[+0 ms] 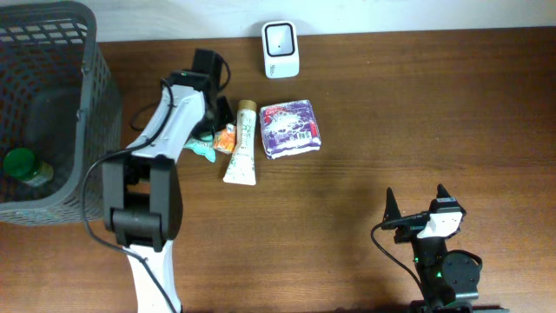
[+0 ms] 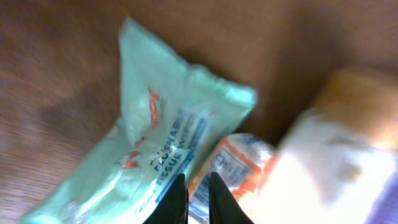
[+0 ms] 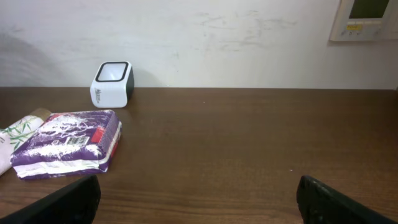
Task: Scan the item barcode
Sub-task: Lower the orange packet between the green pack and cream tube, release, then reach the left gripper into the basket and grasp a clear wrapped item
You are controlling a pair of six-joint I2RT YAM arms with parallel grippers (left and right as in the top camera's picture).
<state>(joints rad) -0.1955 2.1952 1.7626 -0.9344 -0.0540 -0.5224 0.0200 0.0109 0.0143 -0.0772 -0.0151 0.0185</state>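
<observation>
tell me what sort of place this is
Probably a mock shop checkout on a wooden table: a white barcode scanner, packaged goods like the purple pack, and a grey basket at the side.

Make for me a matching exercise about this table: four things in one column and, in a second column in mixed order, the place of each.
Things:
1. scanner
2. green bottle
3. purple pack
4. right gripper

Places:
A. inside the grey basket
B. at the far edge of the table, by the wall
C. at the near edge, jaws open, holding nothing
D. beside the white tube

Pairs: 1-B, 2-A, 3-D, 4-C
</observation>
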